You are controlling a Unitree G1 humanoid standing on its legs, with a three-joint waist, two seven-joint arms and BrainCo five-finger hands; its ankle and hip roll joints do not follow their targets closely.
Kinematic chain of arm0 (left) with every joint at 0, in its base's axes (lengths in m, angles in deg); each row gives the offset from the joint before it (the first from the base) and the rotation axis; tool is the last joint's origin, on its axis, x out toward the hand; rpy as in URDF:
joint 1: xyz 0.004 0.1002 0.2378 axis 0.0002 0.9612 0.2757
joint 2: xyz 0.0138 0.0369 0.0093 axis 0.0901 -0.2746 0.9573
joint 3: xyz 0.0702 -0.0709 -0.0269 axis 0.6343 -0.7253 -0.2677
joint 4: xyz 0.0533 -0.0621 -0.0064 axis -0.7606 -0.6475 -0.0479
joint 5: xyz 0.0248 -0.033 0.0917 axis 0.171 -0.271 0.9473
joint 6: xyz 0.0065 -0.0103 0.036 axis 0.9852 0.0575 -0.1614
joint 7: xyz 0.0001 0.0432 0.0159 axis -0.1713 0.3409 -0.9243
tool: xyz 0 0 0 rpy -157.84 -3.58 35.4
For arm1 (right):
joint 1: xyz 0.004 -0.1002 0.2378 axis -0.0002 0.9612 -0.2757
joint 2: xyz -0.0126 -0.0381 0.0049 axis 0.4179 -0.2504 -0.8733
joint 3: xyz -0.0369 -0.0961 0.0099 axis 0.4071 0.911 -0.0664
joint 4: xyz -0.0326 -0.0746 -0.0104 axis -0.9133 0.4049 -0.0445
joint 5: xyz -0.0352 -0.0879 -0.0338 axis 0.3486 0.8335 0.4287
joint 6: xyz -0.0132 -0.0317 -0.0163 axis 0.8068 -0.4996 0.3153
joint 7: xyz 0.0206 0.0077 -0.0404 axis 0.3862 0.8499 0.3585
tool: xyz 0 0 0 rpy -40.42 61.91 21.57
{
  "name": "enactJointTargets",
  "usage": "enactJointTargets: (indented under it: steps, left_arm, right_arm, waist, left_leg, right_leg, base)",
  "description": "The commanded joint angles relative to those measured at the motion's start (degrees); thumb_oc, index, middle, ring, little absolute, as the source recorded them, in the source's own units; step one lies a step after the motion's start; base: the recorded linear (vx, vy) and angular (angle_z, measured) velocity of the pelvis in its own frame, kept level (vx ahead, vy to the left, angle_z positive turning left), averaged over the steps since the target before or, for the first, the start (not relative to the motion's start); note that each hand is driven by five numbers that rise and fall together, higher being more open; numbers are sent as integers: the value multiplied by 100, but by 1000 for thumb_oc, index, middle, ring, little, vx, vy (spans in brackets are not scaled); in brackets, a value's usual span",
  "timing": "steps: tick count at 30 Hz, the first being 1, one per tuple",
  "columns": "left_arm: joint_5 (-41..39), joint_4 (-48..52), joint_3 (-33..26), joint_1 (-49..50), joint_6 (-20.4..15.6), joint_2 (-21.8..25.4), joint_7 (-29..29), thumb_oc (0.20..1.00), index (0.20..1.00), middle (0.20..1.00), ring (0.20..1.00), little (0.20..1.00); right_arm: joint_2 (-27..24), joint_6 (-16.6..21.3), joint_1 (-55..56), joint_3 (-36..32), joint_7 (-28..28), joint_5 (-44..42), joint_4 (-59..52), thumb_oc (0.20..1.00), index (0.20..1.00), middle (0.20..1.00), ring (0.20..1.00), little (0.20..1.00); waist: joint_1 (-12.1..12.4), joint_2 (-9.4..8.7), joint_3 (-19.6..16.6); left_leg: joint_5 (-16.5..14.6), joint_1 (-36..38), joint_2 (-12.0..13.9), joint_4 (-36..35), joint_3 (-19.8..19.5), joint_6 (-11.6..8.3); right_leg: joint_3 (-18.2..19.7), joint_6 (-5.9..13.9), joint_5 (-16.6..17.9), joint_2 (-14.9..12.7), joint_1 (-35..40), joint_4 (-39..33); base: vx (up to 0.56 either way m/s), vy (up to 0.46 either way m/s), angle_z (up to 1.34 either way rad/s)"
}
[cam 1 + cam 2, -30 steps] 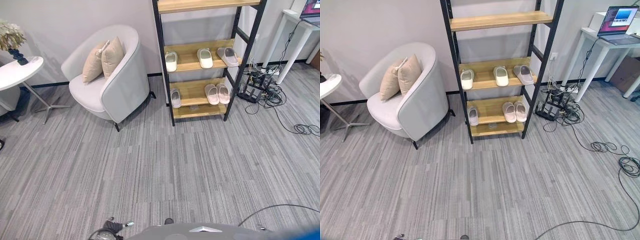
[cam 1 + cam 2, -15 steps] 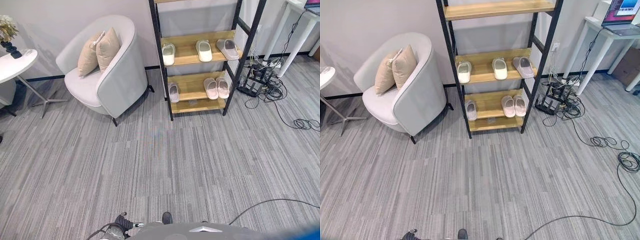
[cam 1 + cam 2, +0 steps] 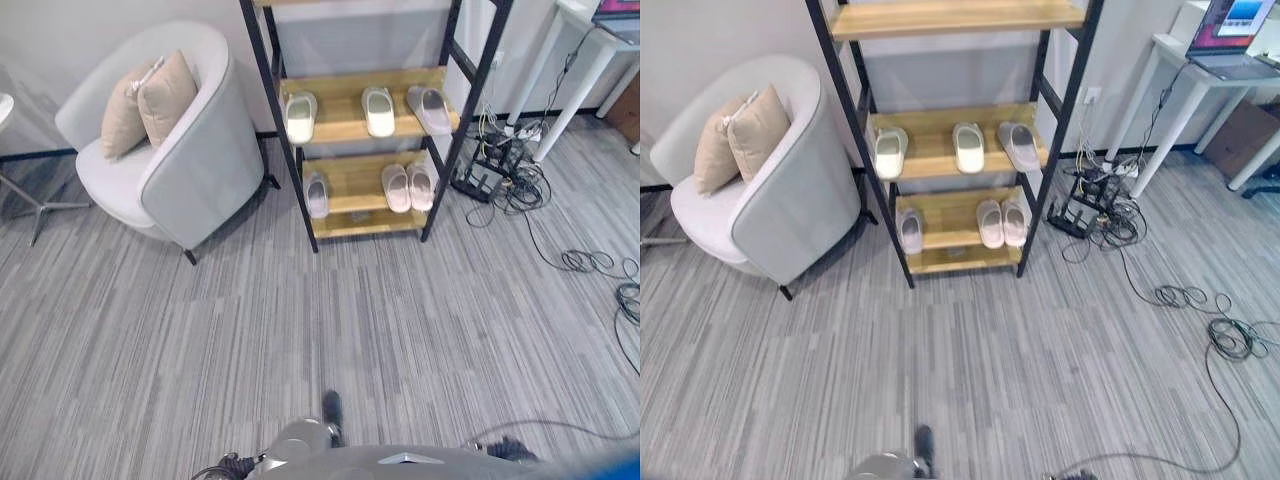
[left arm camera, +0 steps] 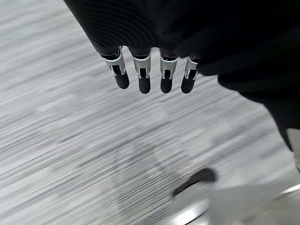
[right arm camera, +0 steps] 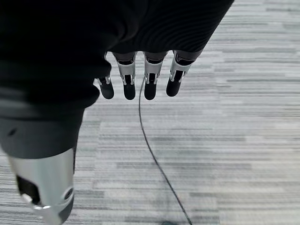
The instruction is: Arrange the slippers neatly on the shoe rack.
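Note:
A black-framed shoe rack (image 3: 300,190) with wooden shelves stands against the far wall. On its middle shelf lie a whitish slipper (image 3: 300,117) at the left, a white one (image 3: 378,110) in the middle and a grey one (image 3: 429,108) angled at the right. The lower shelf holds a single pale slipper (image 3: 317,193) at the left and a pinkish pair (image 3: 407,186) side by side at the right. My left hand (image 4: 144,77) hangs over the grey carpet with straight fingers and holds nothing. My right hand (image 5: 150,84) hangs the same way, empty, far from the rack.
A light grey armchair (image 3: 190,160) with two beige cushions (image 3: 145,95) stands left of the rack. To the rack's right lie a tangle of cables (image 3: 505,160) and a white desk (image 3: 1185,60) with a laptop (image 3: 1235,25). Open carpet lies between me and the rack.
The whole picture has shifted, so the camera has moved: rack and armchair now sit further left in the view. The slippers lie as before.

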Motion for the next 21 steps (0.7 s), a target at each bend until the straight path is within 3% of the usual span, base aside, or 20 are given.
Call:
enactJointTargets:
  steps: [1,2,4,6,9,12,14,15,16,18,21]
  left_arm:
    - [-50,203,77,-307,-77,169,180,1000,1000,1000,1000,1000]
    - [-129,291,127,-409,-77,196,169,1000,1000,1000,1000,1000]
    - [-128,309,150,-432,-77,194,189,1000,1000,1000,1000,1000]
    - [101,266,281,-420,-94,177,149,1000,1000,1000,1000,1000]
    - [63,158,196,-385,-90,162,144,1000,1000,1000,1000,1000]
    - [46,64,168,-273,-95,78,71,1000,1000,1000,1000,1000]
    - [69,80,237,-290,-99,2,63,1000,1000,1000,1000,1000]
    - [44,91,241,-294,-109,-26,57,1000,1000,1000,1000,1000]
    - [-50,124,258,-322,-122,-92,53,1000,1000,1000,1000,1000]
    - [-123,253,353,-404,-135,-148,72,1000,1000,1000,1000,1000]
    - [-195,334,377,-429,-152,-170,134,1000,1000,1000,1000,1000]
  right_arm:
    - [-195,-14,-374,-16,18,100,-207,1000,1000,1000,1000,1000]
    - [-222,1,-390,-49,8,7,-283,1000,1000,1000,1000,1000]
    - [-219,0,-382,-39,8,-1,-285,1000,1000,1000,1000,1000]
    - [-214,-15,-314,6,36,67,-308,1000,1000,1000,1000,1000]
    - [-219,-6,-272,-105,69,-62,-298,1000,1000,1000,1000,1000]
    - [-229,-6,-178,-124,93,-61,-193,1000,1000,1000,1000,1000]
    - [-235,14,-172,-100,82,-81,-95,1000,1000,1000,1000,1000]
    - [-243,28,-174,-90,82,-81,-72,1000,1000,1000,1000,1000]
    - [-301,74,-226,-68,73,-102,-50,1000,1000,1000,1000,1000]
    - [-466,98,-384,-29,-26,-91,-126,1000,1000,1000,1000,1000]
    - [-605,132,-508,70,-97,-25,-233,1000,1000,1000,1000,1000]
  waist:
    - [78,-17,262]
    - [-23,139,383]
    - [-64,173,412]
    - [-179,236,482]
    - [-283,184,487]
    - [-339,163,431]
    - [-349,169,333]
    - [-348,183,307]
    - [-345,198,304]
    - [-266,115,433]
    - [-180,102,483]
  left_leg:
    - [-444,-256,334,660,-332,-746]
    - [-618,-27,275,641,-461,-583]
    - [-670,79,253,635,-493,-565]
    - [-838,368,238,556,-547,-645]
    - [-919,565,295,510,-638,-789]
    - [-971,802,405,477,-746,-932]
    - [-980,801,527,575,-878,-1061]
    - [-966,778,579,655,-932,-1113]
    - [-816,559,671,1117,-1067,-1285]
    - [-240,-107,964,2348,-933,-1487]
    - [-263,-332,1027,2522,-926,-1410]
  right_leg:
    - [285,585,2132,-1441,-328,-54]
    - [361,473,2417,-1536,-814,921]
    - [353,420,2321,-1570,-956,966]
    - [132,346,1967,-1671,-1115,-41]
    - [430,484,2050,-1500,-1153,-1319]
    - [499,546,2061,-1258,-1185,-1717]
    - [617,398,1846,-1021,-1014,-1779]
    - [591,347,1760,-954,-980,-1752]
    - [488,202,1572,-854,-838,-1750]
    - [188,-43,1374,-812,-631,-1761]
    - [127,-128,1201,-694,-554,-1708]
  base:
    - [329,448,50]
    - [290,383,64]
    - [230,153,71]
    - [322,-18,41]
    - [232,-203,31]
    - [252,-289,42]
    - [258,-372,52]
    - [233,-454,0]
    - [116,-356,-4]
    - [33,-346,40]
    - [56,-171,56]
